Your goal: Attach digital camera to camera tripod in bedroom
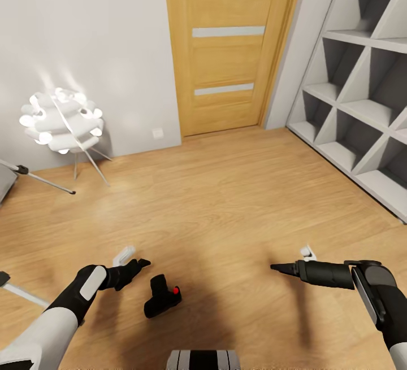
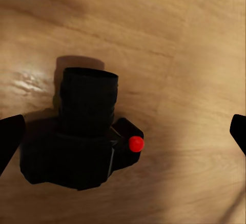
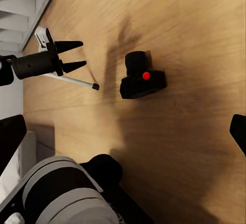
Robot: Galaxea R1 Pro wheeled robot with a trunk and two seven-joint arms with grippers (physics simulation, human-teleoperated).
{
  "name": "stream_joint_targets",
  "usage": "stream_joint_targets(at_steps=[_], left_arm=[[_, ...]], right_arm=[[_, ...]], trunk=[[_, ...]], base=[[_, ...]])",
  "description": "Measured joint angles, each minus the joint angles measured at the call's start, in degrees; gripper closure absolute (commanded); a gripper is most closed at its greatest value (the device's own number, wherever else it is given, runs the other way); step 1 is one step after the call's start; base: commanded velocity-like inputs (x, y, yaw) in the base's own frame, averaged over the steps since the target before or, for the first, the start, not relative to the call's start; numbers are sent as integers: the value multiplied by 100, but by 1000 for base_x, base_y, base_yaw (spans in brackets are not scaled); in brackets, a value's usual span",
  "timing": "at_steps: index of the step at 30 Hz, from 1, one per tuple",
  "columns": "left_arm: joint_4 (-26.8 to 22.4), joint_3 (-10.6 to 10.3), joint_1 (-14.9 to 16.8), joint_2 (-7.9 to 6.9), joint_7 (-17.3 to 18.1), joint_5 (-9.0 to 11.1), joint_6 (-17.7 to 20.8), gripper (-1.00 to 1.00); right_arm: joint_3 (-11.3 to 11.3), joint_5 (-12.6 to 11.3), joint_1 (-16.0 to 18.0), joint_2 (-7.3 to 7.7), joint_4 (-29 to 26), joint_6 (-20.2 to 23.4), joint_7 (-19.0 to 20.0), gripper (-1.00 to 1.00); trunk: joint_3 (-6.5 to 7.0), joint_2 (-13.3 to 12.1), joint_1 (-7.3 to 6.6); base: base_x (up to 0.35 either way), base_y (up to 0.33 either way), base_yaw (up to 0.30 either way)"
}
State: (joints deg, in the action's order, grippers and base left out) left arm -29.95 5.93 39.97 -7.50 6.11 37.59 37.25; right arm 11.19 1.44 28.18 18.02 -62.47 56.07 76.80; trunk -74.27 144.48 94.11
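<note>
While digital camera (image 1: 162,297) lies on floor, lens toward door | left gripper (image 1: 141,263) open beside it | right gripper (image 1: 278,268) state unclear

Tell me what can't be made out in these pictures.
- Tripod: the head view's left edge cuts it off, showing leg ends but no head or mount.
- Camera: its underside lies against the floor, so any mounting socket is hidden.
- Right gripper: seen side-on in the head view; whether its jaws are apart can't be judged.
- Small white object: too small to identify.
</note>
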Motion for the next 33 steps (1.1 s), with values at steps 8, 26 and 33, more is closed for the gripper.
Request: stream_joint_targets(at_steps=[8, 26, 33], left_arm=[[0, 0, 0, -6, -7, -2, 0, -100], [0, 0, 0, -17, -12, -3, 0, -100], [45, 1, 0, -59, -23, 3, 0, -100]], right_arm=[[0, 0, 0, 0, 2, 0, 1, -100], [0, -2, 0, 0, 3, 0, 0, -100], [0, -3, 0, 0, 2, 0, 0, -100]], trunk=[[-177, 11, 21], [-576, 35, 67], [-732, 44, 85]], base=[[0, 0, 0], [0, 0, 0], [0, 0, 0]])
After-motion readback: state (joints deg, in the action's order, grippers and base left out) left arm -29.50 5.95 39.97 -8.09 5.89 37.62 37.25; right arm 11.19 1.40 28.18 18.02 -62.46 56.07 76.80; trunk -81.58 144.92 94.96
